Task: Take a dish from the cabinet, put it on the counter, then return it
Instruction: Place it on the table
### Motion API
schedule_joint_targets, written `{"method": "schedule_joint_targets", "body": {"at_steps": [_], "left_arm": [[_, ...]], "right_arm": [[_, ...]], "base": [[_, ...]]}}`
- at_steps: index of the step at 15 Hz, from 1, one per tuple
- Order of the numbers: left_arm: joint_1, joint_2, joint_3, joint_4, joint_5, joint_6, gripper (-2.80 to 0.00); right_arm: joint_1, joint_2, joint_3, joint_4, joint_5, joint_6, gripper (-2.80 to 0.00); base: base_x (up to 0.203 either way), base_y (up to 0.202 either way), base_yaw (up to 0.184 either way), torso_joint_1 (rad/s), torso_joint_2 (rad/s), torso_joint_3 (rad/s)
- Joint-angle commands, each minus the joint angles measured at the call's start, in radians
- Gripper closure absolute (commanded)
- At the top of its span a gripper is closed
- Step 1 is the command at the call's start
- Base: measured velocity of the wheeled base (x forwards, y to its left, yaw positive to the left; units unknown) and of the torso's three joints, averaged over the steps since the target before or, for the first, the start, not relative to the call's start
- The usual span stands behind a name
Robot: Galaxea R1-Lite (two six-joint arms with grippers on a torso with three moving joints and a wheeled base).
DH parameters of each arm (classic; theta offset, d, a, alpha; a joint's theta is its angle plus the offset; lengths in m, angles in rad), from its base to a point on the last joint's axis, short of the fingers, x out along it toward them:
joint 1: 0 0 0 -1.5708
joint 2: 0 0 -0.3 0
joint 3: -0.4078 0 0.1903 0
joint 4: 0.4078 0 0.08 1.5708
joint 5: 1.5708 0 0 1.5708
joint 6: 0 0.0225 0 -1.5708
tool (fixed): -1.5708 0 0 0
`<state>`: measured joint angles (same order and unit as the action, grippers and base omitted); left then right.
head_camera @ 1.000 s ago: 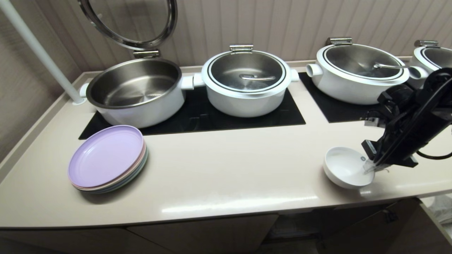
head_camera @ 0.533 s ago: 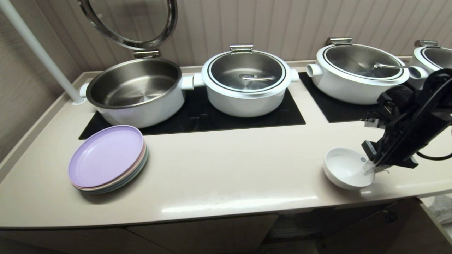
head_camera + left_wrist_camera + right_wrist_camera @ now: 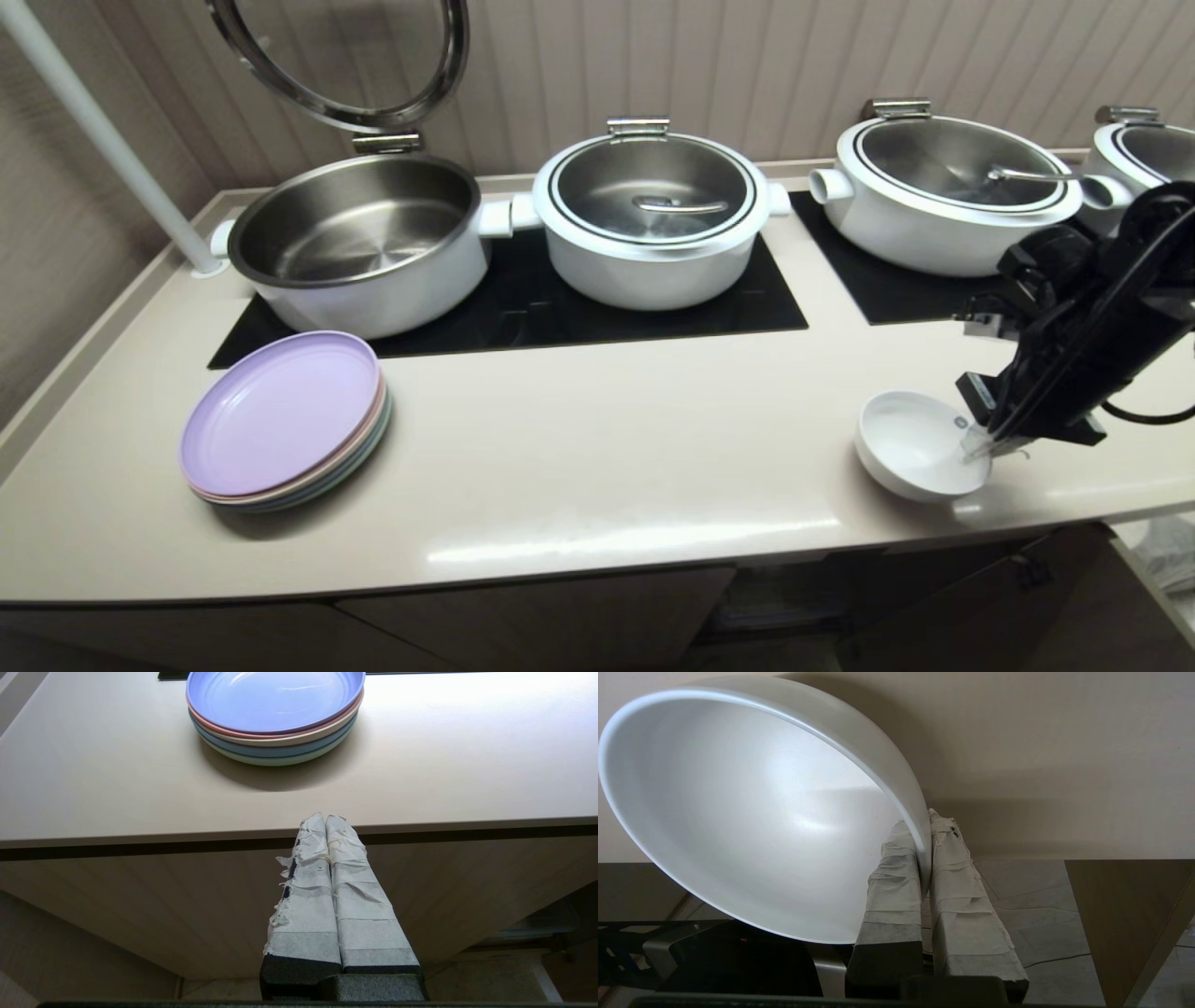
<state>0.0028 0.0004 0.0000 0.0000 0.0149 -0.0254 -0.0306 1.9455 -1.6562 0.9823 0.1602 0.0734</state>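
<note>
The dish, a small white bowl with a tiny blue-grey logo by its rim, is at the right front of the beige counter, tilted. My right gripper is shut on its right rim. The right wrist view shows one taped finger inside the dish and one outside it, the gripper pinching the wall. Whether the bowl's foot touches the counter I cannot tell. My left gripper is shut and empty, parked low before the cabinet front below the counter edge. The cabinet stands open at the right under the counter.
A stack of pastel plates with a lilac one on top lies at the front left. Behind stand an open steel pot and lidded white pots on black cooktop panels. A white pole rises at the back left.
</note>
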Motion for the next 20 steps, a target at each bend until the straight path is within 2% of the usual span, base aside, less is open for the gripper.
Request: {"method": "schedule_joint_targets", "body": {"at_steps": [1,3,4,20], "left_arm": [[0.0,0.0,0.0,0.0,0.0,-0.001,0.0],[0.0,0.0,0.0,0.0,0.0,-0.001,0.0],[0.0,0.0,0.0,0.0,0.0,-0.001,0.0],[0.0,0.0,0.0,0.0,0.0,-0.001,0.0]], "right_arm": [[0.0,0.0,0.001,0.006,0.001,0.0,0.0],[0.0,-0.002,0.001,0.007,0.002,0.0,0.0],[0.0,-0.001,0.001,0.006,0.001,0.002,-2.8],[0.001,-0.005,-0.004,-0.037,0.004,0.026,-2.8]], "base": [[0.0,0.0,0.0,0.0,0.0,0.0],[0.0,0.0,0.0,0.0,0.0,0.0],[0.0,0.0,0.0,0.0,0.0,0.0],[0.0,0.0,0.0,0.0,0.0,0.0]]}}
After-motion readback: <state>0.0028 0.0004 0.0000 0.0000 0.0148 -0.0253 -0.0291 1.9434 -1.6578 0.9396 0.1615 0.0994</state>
